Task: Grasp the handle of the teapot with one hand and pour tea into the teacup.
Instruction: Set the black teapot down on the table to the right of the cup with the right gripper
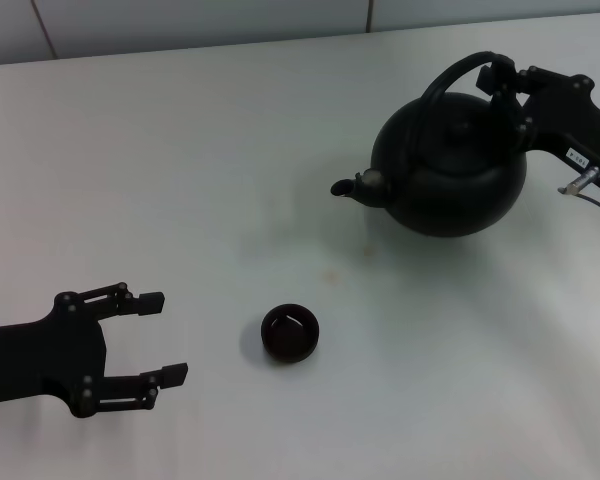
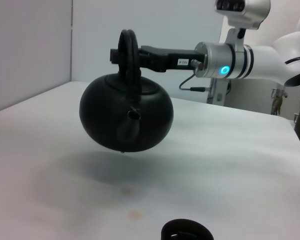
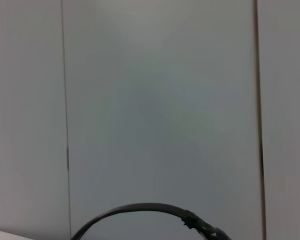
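The right gripper [image 1: 502, 80] clamps the handle [image 1: 452, 75], teapot [image 1: 450, 165] hanging below it clear of the table [image 1: 180, 180]; the left gripper [image 1: 163, 337] rests open beside the teacup [image 1: 290, 333].

A wide white matte table top [image 1: 180, 180] fills the head view. A few small brownish stains [image 2: 135, 214] lie on it near the middle. Behind the table stands a pale grey wall of flat panels [image 3: 160, 100], with thin dark vertical seams [image 3: 65, 120] between them.
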Motion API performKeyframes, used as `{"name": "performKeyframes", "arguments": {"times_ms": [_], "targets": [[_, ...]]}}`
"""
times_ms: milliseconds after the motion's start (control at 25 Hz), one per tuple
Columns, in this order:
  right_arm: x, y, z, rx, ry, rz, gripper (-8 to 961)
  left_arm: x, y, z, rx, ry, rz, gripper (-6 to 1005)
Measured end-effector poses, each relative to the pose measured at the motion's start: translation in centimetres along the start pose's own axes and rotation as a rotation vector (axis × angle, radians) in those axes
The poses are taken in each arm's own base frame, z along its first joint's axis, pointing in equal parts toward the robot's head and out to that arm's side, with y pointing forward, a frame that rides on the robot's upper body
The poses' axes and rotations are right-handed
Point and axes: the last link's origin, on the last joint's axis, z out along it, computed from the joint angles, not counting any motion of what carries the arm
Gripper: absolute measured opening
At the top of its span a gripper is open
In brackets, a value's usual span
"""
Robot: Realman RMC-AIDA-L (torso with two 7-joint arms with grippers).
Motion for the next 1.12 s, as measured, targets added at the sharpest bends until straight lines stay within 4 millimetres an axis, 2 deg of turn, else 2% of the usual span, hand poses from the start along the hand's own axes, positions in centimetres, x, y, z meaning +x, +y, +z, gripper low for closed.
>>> {"name": "performKeyframes", "arguments": {"times_ms": [400,1120], "targets": [[1.1,-0.3,0.0,0.040,0.048,0.026,96,0.3,0.0,0.1,-0.013,0.002,0.009,829],[1.4,0.2,1.4,0.018,0.076,0.042,96,0.4,-0.1,0.4,-0.020,0.005,0.013,829]]}}
